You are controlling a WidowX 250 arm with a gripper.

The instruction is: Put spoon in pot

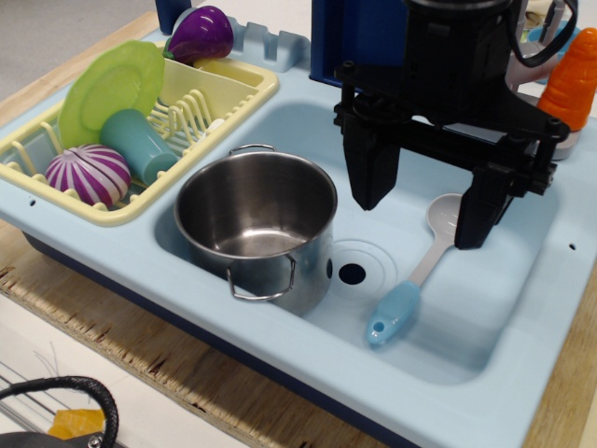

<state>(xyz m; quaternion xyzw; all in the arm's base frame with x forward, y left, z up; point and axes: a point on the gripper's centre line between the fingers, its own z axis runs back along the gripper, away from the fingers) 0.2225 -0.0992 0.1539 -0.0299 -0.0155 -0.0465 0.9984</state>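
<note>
With my gripper (424, 219) spread wide above the spoon (418, 275), lying toward the desk's right edge beside the pot (256, 224), I should descend squarely over its thin stem before closing.

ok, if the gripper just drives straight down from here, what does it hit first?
Most likely the spoon: the open gripper points down, fingers either side of its stem near the bowl. Depth is unclear; it might reach the sink floor instead.

Shiny steel pot (256, 219); spoon (415, 275) and sink (485, 336) look like smooth matt plastic
</note>
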